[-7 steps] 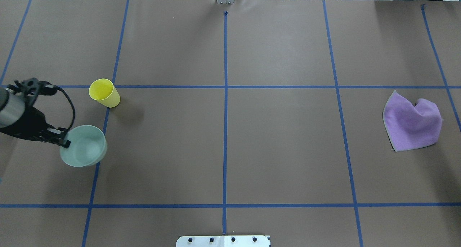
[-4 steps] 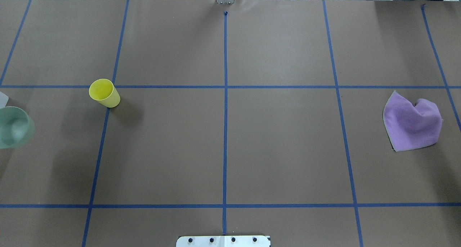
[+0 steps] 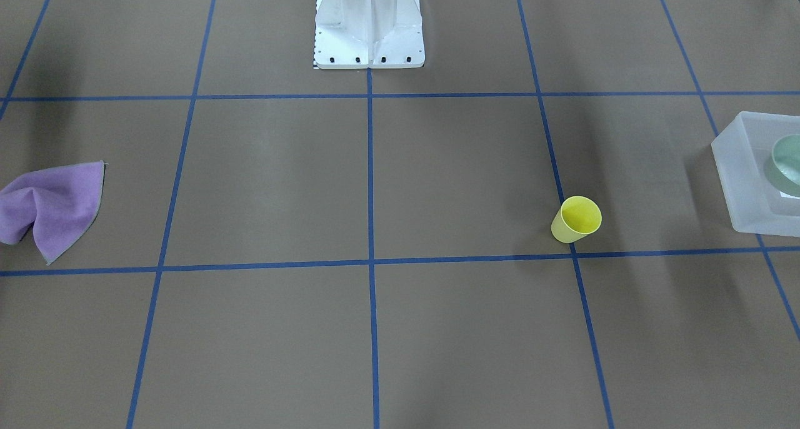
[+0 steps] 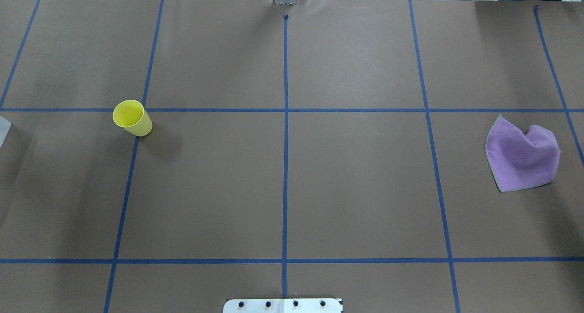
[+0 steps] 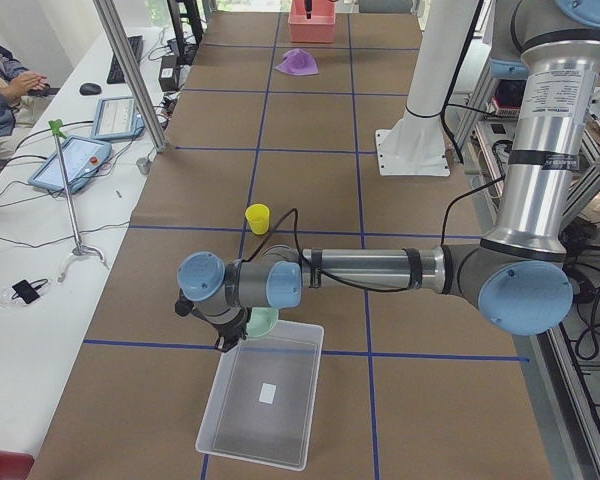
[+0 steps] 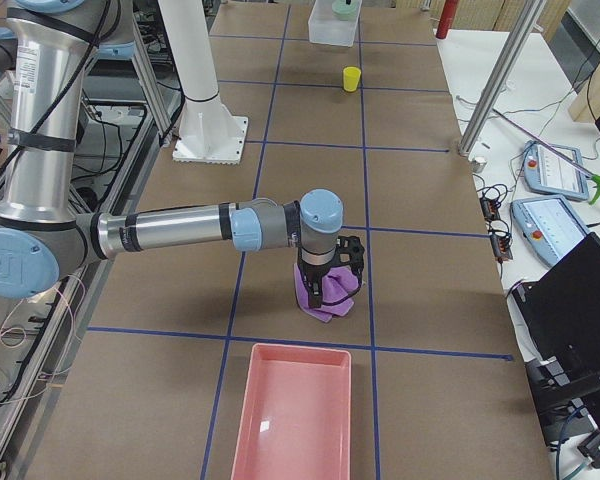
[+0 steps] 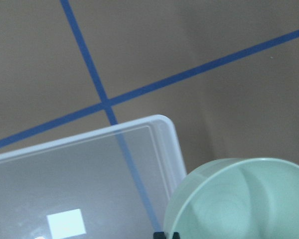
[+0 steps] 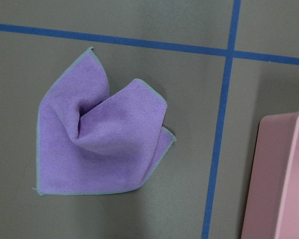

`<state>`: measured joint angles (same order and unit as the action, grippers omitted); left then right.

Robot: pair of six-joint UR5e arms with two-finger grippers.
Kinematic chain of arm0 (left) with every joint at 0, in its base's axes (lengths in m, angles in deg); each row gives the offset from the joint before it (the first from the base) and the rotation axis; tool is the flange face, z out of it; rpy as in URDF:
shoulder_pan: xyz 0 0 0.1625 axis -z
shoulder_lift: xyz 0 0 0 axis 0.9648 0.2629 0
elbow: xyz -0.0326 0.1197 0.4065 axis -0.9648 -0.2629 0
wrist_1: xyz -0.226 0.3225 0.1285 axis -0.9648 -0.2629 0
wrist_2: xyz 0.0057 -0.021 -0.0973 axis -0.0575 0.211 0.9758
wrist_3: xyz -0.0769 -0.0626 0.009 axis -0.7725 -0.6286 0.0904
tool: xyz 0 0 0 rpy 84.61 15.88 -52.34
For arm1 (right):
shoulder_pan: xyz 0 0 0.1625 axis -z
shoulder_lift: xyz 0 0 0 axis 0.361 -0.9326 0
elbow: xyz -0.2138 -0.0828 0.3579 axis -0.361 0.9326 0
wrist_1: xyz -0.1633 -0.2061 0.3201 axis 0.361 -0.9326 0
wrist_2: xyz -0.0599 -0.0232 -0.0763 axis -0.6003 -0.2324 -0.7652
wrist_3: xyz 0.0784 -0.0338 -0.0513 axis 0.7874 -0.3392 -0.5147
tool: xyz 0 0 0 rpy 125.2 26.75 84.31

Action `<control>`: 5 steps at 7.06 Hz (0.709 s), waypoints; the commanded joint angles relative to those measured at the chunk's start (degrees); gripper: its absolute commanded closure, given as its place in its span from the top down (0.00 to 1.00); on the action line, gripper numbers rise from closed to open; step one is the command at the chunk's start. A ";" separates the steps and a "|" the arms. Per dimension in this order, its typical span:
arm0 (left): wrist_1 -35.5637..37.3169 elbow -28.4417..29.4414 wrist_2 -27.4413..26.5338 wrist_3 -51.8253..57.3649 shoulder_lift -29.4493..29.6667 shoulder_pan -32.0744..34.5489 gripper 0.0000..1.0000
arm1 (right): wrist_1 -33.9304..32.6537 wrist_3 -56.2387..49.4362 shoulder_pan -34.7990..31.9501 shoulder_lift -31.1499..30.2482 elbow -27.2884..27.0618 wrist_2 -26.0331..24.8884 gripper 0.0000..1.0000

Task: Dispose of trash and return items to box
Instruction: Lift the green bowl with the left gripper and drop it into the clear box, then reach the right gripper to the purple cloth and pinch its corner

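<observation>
Low in the left-side view sits the translucent frosted-white rectangular plastic box [image 5: 245, 425], its small white label showing on the bottom. Right over its far edge hangs the squat, round, pale teal-green plastic bowl [image 7: 239, 204]. In the wrist view the left pincer [image 7: 165, 234] is pinched narrow on the bowl's rim at the frame's bottom edge.

We read this as the drop-off step for the bowl, which overlaps the box's rounded corner rather than its middle. The next move, we'd say, calls for carrying it inward past the rim, lowering it, then letting go.

Further up the brown tabletop [image 4: 356, 180], the yellow plastic cup [image 5: 257, 217] stands upright and waits its turn. Farthest off, at the top of the frame, the crumpled purple cloth [image 5: 299, 61] lies near a pink rectangular plastic tray [image 5: 313, 30]. The right pincer [image 6: 332, 290] is over the cloth, and it's wide open.
</observation>
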<state>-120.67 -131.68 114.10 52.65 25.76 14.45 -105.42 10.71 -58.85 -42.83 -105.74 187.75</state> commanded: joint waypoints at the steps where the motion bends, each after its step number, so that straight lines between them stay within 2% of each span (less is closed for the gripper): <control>1: -1.95 7.97 -0.18 3.22 2.20 1.14 0.00 | 0.09 5.28 4.14 1.74 0.39 -1.06 1.00; 2: -3.01 8.43 -0.18 3.13 1.51 1.14 0.00 | 0.09 5.66 5.29 2.18 1.61 -2.03 1.00; 3: -3.02 9.65 -0.09 2.61 1.59 1.06 0.00 | 0.35 5.66 6.78 4.80 5.45 -2.12 1.00; 4: -3.11 10.01 -0.09 2.26 1.67 1.05 0.00 | 3.84 5.66 8.62 5.69 9.92 -2.21 1.00; 5: -3.11 10.10 -0.18 2.25 1.76 1.05 0.00 | 13.53 6.62 9.95 7.01 16.67 -2.56 1.00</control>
<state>-123.69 -121.95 113.98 55.07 27.44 15.52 -100.52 16.53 -50.73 -37.44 -96.18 185.55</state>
